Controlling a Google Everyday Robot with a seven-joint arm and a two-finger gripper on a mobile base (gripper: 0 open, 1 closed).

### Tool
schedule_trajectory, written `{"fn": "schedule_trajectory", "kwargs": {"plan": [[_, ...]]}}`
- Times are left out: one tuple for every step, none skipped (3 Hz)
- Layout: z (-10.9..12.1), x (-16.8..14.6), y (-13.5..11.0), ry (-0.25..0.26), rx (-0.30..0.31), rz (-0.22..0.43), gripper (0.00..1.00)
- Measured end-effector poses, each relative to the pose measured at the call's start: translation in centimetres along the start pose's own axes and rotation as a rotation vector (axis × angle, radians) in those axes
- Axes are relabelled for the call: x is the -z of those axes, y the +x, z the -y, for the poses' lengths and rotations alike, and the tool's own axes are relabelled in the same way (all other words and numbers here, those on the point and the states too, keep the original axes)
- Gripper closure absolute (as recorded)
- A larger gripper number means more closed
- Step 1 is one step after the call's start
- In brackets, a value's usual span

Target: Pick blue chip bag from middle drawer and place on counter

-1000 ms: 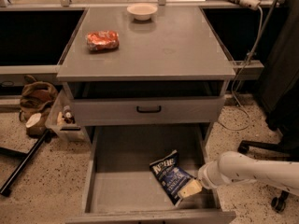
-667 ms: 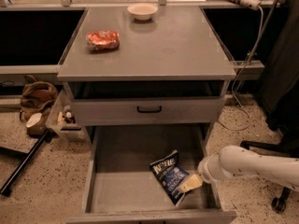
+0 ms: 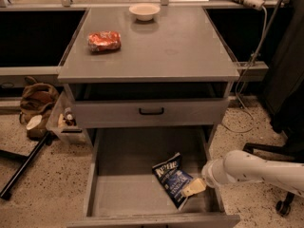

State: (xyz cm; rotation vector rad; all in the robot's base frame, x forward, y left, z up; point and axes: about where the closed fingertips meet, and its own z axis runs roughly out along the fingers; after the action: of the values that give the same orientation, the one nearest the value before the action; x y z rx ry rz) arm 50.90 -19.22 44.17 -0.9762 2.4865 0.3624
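Note:
The blue chip bag (image 3: 172, 178) lies flat on the floor of the open middle drawer (image 3: 118, 194), towards its right front. My gripper (image 3: 194, 187) reaches in from the right on a white arm and sits at the bag's lower right corner, touching or just over it. The counter (image 3: 166, 42) is the grey cabinet top above.
An orange-red foil snack bag (image 3: 104, 41) and a white bowl (image 3: 144, 11) sit on the counter. A grey drawer front with a black handle (image 3: 151, 111) is above the open drawer. A brown bag (image 3: 35, 101) and a bin (image 3: 64, 122) stand on the floor at left; a chair base (image 3: 282, 205) stands at right.
The arm has shifted slightly up, with the gripper still at the bag's lower right corner. The bag has not visibly moved.

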Motion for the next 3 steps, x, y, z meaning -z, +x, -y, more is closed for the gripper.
{"fn": "schedule_trajectory", "kwargs": {"plan": [[-1.3, -0.7, -0.5, 0.000, 0.035, 0.015, 0.00], [-1.9, -1.7, -0.7, -0.002, 0.052, 0.023, 0.00], [-1.9, -3.0, -1.3, 0.008, 0.087, 0.021, 0.00]]}}
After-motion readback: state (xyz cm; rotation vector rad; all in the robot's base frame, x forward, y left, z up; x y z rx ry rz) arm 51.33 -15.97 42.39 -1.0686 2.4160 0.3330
